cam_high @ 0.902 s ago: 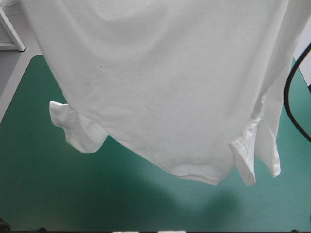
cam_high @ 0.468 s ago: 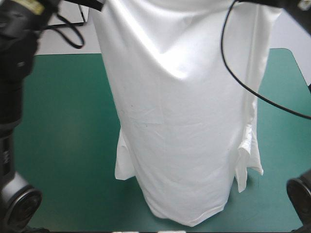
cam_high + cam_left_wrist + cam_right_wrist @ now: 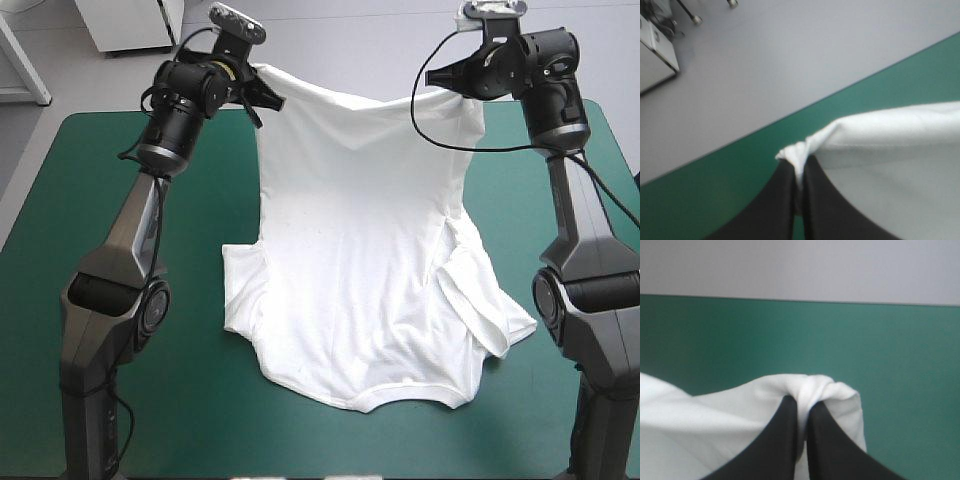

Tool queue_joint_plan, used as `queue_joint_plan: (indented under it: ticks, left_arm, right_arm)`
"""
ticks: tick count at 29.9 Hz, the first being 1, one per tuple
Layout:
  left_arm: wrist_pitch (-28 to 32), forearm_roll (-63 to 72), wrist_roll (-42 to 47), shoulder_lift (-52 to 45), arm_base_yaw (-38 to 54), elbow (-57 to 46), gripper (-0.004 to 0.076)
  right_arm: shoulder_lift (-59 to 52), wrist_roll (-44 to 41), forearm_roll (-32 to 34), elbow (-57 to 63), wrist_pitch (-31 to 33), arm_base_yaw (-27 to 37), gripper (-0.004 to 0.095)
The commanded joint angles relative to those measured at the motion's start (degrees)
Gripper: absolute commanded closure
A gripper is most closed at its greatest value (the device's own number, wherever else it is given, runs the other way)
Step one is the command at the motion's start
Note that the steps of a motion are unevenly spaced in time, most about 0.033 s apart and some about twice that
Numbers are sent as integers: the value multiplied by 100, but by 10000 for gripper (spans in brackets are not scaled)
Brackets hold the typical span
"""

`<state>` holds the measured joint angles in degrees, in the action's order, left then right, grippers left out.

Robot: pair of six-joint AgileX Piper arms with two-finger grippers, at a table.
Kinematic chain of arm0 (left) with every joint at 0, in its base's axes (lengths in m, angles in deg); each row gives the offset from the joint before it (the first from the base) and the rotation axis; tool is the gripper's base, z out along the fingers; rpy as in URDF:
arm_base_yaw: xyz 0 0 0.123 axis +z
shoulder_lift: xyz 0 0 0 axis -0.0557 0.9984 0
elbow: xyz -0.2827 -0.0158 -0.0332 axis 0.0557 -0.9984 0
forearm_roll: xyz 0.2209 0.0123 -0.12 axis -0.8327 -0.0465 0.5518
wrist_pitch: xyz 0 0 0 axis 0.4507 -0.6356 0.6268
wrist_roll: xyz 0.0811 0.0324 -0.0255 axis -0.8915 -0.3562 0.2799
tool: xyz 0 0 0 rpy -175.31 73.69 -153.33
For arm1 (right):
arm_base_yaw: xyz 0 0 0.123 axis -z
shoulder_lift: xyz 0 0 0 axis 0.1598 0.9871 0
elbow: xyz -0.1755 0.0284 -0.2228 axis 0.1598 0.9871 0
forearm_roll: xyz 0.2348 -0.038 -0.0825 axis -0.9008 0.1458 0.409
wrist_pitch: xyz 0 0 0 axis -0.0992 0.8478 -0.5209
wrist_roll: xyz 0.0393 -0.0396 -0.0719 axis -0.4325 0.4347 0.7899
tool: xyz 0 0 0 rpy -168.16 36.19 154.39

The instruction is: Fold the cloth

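Nearest the robot, the T-shirt's [image 3: 360, 300] neck end and both sleeves lay on the teal-green bench [image 3: 90, 200], whereas just before the whole garment had hung in the air close to the camera. The sleeve on the right arm's side lay rumpled. Farther off, the cloth sloped up toward the bench's far edge, stretched between the left gripper [image 3: 262, 95] and the right gripper [image 3: 437, 78], each clenched on a hem corner. The lay-down looked well underway; folding proper had not begun.
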<state>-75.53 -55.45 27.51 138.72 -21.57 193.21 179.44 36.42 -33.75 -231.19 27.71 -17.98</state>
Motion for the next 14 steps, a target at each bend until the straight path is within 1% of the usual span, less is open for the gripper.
queue_joint_plan:
  ticks: [1,4,7,9,14]
  left_arm:
    - [423,386,239,140,150,135,733]
    - [392,624,239,550,196,135,733]
    - [452,837,239,869,206,135,733]
    - [504,866,239,1095,206,135,733]
    - [626,909,239,1384,206,135,732]
  right_arm:
    - [176,129,-569,-143,-391,307,927]
    - [596,185,-994,-143,-365,485,927]
    - [936,198,-1257,-143,-365,596,927]
    - [1138,214,-1374,-143,-318,631,927]
    - [1378,408,-1386,-143,-368,643,923]
